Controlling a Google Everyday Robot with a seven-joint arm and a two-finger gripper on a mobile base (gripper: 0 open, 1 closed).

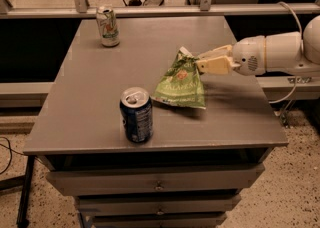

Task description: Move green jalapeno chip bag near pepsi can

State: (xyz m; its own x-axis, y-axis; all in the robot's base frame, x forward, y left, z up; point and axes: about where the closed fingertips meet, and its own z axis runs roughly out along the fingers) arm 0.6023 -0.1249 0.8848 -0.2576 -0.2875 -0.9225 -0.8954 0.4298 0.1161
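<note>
The green jalapeno chip bag [181, 83] hangs tilted over the middle of the grey table [90, 97], its lower edge just above or brushing the top. My gripper [196, 60] reaches in from the right and is opening at the bag's top corner. The pepsi can [136, 115], dark blue with a silver top, stands upright near the table's front edge, a short way left of and in front of the bag.
A white-and-green can [108, 26] stands at the table's back left. My white arm [280, 52] spans the table's right side. A rail runs behind the table. Drawers [159, 182] sit below the top.
</note>
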